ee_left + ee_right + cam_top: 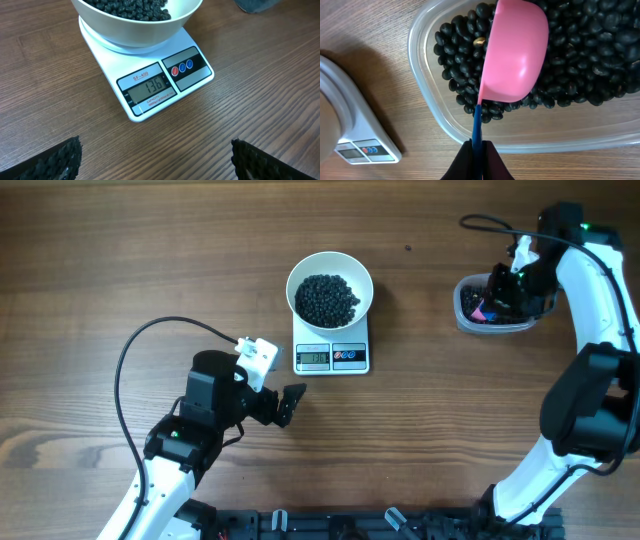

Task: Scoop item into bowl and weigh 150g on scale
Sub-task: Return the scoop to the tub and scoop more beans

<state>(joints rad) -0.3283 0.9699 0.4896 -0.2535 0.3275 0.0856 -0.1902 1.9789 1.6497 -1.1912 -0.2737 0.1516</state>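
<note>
Brown wood-grain table (150, 260) throughout.

Overhead view: white scale (331, 358) near centre, with white bowl (300, 272) seated on its platform toward 12 o'clock. Display and buttons exposed at the 6 o'clock edge. Heap of black beans (327, 300) in the bowl's middle, white wall showing all round. Display (150, 86) reading 136 in the left wrist view. One red and two blue buttons (182, 67) at its 3 o'clock.

Left gripper (278, 383) at 7 o'clock of the scale, near it but not touching, low over bare wood. Jaws spread wide, nothing between them.

Clear plastic tub (470, 322) at 3 o'clock of the bowl, well apart from the scale, holding the bean stock (590, 55).

Right gripper (478, 159) over the tub, clamped tight on the blue handle (477, 120) of a pink scoop (515, 50). Scoop head down among the stock, rounded back toward the wrist camera, extending toward 12 o'clock from the fingers. Inside of the scoop hidden from this angle; possibly loaded, not confirmed.
</note>
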